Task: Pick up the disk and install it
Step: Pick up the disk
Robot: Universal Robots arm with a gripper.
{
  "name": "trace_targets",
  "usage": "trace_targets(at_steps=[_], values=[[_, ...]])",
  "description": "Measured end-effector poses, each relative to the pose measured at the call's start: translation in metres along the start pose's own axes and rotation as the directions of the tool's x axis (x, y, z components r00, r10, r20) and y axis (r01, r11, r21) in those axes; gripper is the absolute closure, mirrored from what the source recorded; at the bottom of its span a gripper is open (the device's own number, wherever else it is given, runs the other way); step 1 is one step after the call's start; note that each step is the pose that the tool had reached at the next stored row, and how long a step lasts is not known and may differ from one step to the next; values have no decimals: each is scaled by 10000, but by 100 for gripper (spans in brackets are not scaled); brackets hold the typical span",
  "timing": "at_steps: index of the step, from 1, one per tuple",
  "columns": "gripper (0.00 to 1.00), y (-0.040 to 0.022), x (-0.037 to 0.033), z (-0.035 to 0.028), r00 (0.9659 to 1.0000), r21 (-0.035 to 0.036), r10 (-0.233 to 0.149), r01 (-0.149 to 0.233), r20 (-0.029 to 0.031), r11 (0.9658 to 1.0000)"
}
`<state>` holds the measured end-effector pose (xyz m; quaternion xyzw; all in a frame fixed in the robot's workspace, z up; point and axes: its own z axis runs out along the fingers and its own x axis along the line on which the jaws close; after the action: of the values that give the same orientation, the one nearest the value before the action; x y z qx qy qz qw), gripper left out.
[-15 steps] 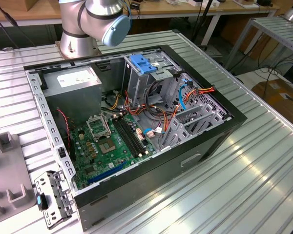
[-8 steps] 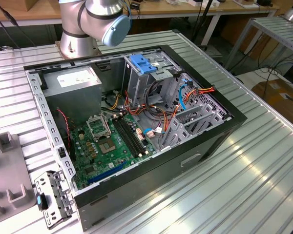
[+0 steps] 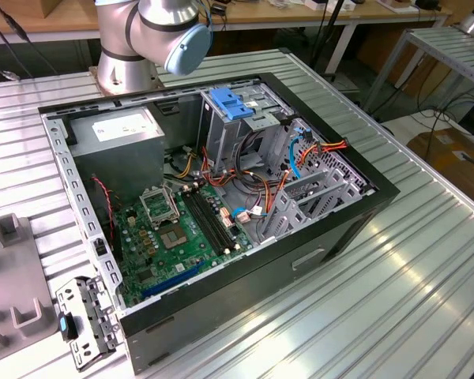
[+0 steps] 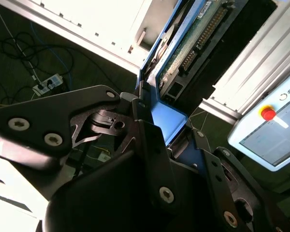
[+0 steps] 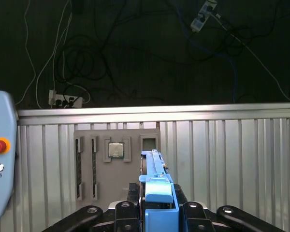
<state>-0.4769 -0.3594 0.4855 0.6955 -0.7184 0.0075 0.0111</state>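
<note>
Blue plastic rail and silver-grey edge mark the disk point(image 5: 155, 170), which stands on edge between the black fingers point(image 5: 188, 209) of the gripper point(image 5: 157, 208); they pinch it from both flat sides. In the second wrist view the disk point(image 4: 193, 38) shows its green circuit-board underside, with the blue rail running along its side. It is held up off the counter point(image 5: 232, 154), outside the computer case.

Beyond the held disk in the first wrist view, a grey tray point(image 5: 116, 188) lies on the ribbed metal counter, carrying a square silver chip point(image 5: 116, 150) and two dark long strips point(image 5: 79, 166). A pale teach pendant point(image 5: 0, 154) with a red button point(image 4: 268, 113) shows in both wrist views. Past the counter's far edge, cables and power strips point(image 5: 65, 100) lie on the dark floor.

In the exterior view the open computer case point(image 3: 316, 245) lies on its side on the counter point(image 3: 363, 316). Inside it are a green motherboard point(image 3: 182, 233), a grey power-supply box point(image 3: 114, 138) towards the exterior view's left, and a light-blue latch piece point(image 3: 233, 104) on the drive cage at the far side. The arm's base point(image 3: 154, 31) stands just beyond the case.
</note>
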Motion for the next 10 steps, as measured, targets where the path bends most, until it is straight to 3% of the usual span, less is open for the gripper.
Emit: trace_targets(at_steps=[10], values=[[63, 0, 1, -54, 10000, -6, 0, 0, 0, 10000]])
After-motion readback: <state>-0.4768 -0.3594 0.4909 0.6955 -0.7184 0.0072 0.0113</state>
